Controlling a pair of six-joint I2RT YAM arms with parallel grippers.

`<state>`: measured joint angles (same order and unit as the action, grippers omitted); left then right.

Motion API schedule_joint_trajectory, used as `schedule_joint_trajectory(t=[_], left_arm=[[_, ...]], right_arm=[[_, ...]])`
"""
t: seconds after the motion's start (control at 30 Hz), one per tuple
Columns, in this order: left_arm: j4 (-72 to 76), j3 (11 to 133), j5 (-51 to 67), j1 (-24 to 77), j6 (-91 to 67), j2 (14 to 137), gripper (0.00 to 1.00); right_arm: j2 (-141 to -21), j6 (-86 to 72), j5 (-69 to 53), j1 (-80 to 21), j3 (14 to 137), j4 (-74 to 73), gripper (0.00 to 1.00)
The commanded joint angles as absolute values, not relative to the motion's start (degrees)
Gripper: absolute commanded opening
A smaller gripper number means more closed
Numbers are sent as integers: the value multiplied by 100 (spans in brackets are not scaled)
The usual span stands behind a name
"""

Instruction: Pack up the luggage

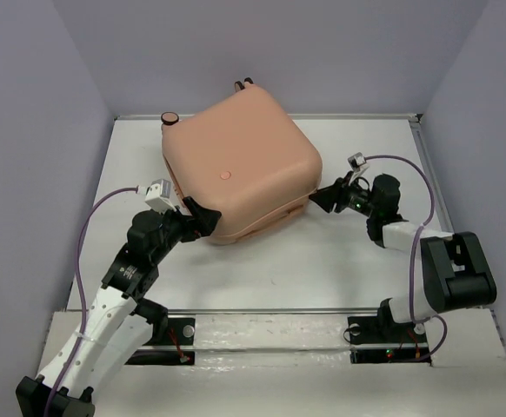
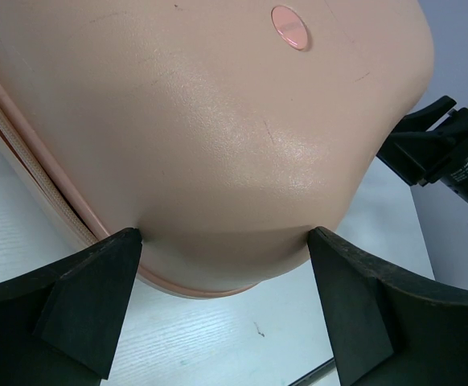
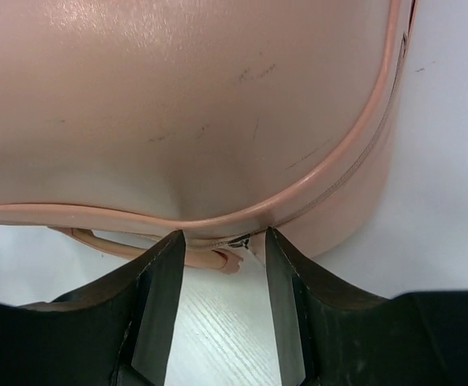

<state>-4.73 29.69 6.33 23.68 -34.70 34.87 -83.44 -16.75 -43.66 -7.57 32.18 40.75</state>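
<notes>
My left gripper [image 2: 224, 241] has its jaws wide open, one finger on each side of a rounded corner of the luggage [image 2: 218, 121], with the tips against the shell. My right gripper [image 3: 222, 241] has its jaws open only a little, at the zipper seam [image 3: 342, 173] on the other side. The luggage lies flat with its lid down, toward the back of the white table [image 1: 322, 261], which has a faint grain. Plain pale grey walls [image 1: 27, 87] stand around the table on three sides.
</notes>
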Motion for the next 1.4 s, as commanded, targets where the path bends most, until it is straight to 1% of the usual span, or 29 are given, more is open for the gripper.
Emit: schedule_joint_trajectory(t=[0.0, 0.07, 0.13, 0.33, 0.5, 0.7, 0.8, 0.87, 0.97, 1.1, 1.2, 1.37], left_arm=[[-272, 3138, 598, 2391, -3313, 3551, 95], [-316, 3146, 589, 2391, -3305, 3507, 95], [-334, 3146, 571, 2391, -3296, 3454, 95], [-334, 3164, 589, 2391, -3305, 3489, 95], [-334, 3173, 580, 2382, -3305, 3507, 95], [-378, 3208, 554, 2382, -3296, 3516, 95], [-404, 3225, 536, 2382, -3287, 3507, 95], [-413, 3217, 527, 2382, -3278, 3507, 95], [-378, 3208, 527, 2382, -3287, 3516, 95], [-369, 3208, 554, 2382, -3287, 3533, 95], [-369, 3208, 554, 2382, -3305, 3481, 95], [-378, 3243, 545, 2382, -3296, 3498, 95]], right_arm=[[-8201, -1977, -4035, -826, 2884, 5052, 51], [-8148, -2187, -3982, -756, 2499, 5525, 51], [-8209, -2232, -3999, -686, 2365, 5668, 51], [-8525, -2145, -4499, -686, 2750, 5529, 52], [-8648, -1846, -4412, -686, 3199, 5019, 49], [-8938, -1820, -4422, -686, 3392, 5063, 49], [-8956, -1767, -4351, -686, 3402, 4966, 47], [-8834, -1801, -4202, -686, 3140, 5140, 44], [-8763, -1854, -4122, -686, 2901, 5343, 45], [-8912, -1890, -4113, -686, 2918, 5387, 45], [-8921, -1899, -4052, -686, 3006, 5362, 41], [-8982, -1811, -4131, -686, 3287, 5037, 40]])
